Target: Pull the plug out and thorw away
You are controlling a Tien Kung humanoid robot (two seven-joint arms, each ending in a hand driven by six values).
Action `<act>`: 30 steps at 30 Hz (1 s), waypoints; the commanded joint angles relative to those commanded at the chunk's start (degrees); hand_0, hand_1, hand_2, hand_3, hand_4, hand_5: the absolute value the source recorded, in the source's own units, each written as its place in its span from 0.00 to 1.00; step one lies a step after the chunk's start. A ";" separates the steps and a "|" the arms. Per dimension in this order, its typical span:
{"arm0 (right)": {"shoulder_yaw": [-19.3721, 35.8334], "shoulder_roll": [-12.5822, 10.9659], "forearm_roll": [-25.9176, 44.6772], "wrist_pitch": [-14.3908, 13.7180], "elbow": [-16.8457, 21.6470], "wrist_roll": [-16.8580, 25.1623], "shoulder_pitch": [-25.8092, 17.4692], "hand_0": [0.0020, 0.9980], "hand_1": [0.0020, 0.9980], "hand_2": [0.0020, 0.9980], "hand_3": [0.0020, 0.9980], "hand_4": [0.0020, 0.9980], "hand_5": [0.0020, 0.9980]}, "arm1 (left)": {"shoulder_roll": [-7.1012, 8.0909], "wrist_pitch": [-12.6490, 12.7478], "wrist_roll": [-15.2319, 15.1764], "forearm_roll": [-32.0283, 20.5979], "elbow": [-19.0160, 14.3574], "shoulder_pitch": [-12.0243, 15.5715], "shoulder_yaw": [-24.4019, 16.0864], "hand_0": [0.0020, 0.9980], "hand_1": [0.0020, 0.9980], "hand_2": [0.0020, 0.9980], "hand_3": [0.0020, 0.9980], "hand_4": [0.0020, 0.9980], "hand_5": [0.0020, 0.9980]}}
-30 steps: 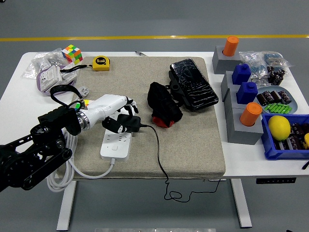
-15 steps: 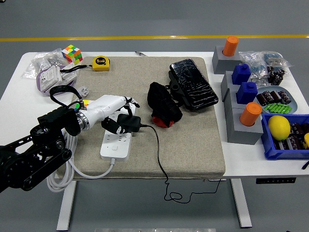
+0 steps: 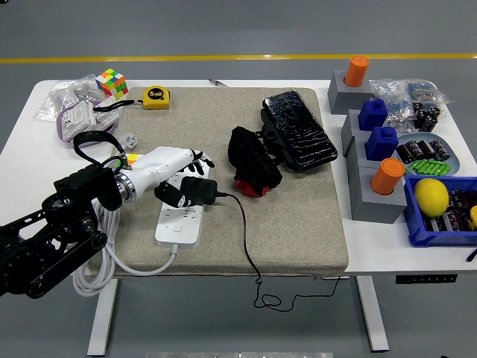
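1. My left hand (image 3: 177,170), white with dark fingertips, reaches in from the left over a grey felt mat (image 3: 298,224) on the white table (image 3: 22,127).
2. My fingers are open around a black plug (image 3: 200,190), with the thumb below it and the other fingers above.
3. The plug sits about midway along a white power strip (image 3: 179,224), in the left near part of the mat. I cannot tell whether its prongs are seated in the socket.
4. The plug's long axis runs left to right. Its black cord (image 3: 246,239) leaves the right end, runs toward the near edge and drops off the table.
5. The power strip's long axis runs near to far, and its thick white cable (image 3: 104,276) loops off the near left of the mat.
6. A yellow tape measure (image 3: 155,97) at the far left of the mat bears a dark round label; its print is too small to read for certain.
7. Beside the tape measure, further left, stands a multicoloured puzzle cube (image 3: 111,82).
8. A black pouch (image 3: 252,160) with a red edge lies mid-mat, and a black wrapped slab (image 3: 299,130) lies just right of it.
9. On the right, grey blocks hold orange cylinders (image 3: 387,176) and blue pieces (image 3: 381,142).
10. A blue bin (image 3: 414,233) at the near right holds a lemon (image 3: 431,197).
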 joint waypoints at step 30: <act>0.03 -0.03 -0.10 0.02 0.00 -0.13 -0.01 0.64 0.68 0.69 0.60 1.00 0.47 | -1.01 -0.73 1.02 -3.07 4.43 -2.98 2.69 0.44 0.50 0.50 0.56 0.92 0.01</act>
